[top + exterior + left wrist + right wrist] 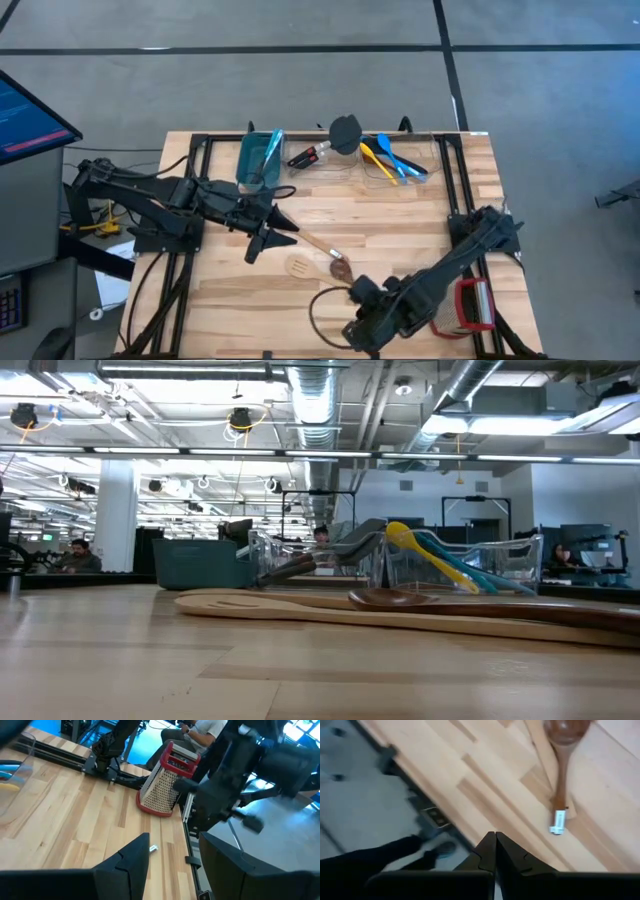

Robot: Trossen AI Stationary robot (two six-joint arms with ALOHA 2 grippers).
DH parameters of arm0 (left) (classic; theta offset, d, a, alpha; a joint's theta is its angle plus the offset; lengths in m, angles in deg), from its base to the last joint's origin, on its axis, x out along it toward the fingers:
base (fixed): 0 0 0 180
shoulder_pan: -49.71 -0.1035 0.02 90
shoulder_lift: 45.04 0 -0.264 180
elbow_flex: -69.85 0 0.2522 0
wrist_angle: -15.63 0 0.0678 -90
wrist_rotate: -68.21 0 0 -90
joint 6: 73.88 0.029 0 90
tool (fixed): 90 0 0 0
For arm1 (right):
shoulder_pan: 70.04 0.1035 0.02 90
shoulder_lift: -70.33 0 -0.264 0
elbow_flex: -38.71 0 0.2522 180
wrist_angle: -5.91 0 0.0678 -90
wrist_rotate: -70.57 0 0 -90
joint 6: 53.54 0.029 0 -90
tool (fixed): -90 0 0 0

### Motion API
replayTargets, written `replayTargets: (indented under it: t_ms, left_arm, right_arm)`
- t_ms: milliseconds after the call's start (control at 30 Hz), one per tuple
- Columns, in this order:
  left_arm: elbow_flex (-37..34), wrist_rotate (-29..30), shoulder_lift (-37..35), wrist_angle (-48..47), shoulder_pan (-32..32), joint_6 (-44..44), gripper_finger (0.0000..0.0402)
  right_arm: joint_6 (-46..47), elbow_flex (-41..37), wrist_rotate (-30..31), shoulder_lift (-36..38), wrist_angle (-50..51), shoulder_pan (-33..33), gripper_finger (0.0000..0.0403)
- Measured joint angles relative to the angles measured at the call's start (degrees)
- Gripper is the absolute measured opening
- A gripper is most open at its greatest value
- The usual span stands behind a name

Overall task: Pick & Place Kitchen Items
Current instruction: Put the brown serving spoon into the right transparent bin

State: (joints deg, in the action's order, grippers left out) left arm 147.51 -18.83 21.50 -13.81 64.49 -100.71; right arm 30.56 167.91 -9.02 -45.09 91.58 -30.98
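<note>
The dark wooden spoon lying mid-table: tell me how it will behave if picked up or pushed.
The dark wooden spoon looks rigid, so it should lift without drooping. Its long thin handle lies flat on the table, so a push would probably pivot it. It crosses a paler wooden utensil, which may shift too.

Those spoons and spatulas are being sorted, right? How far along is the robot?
Partly done, it seems. Yellow and blue spoons and a black spatula already lie in clear containers at the table's far edge. Nothing is in hand: the left gripper hovers open and empty, and the right gripper is shut and empty near the front edge. Three wooden utensils are still lying loose mid-table.
</note>
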Motion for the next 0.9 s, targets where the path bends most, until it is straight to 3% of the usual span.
replayTargets:
  t_ms: [400, 700, 900]
  left_arm:
    - [0.0, 0.0, 0.0, 0.0, 0.0, 0.0, 0.0159]
    - [0.0, -0.1, 0.0, -0.3, 0.0, 0.0, 0.0159]
    - [0.0, -0.1, 0.0, -1.7, 0.0, 0.0, 0.0159]
  right_arm:
    - [0.2, 0.0, -0.7, -7.0, 3.2, -4.8, 0.0003]
    - [-8.1, -1.4, -4.7, -8.7, 6.6, -7.8, 0.0076]
    - [-10.9, -4.8, -4.6, -8.6, 7.4, -8.0, 0.0086]
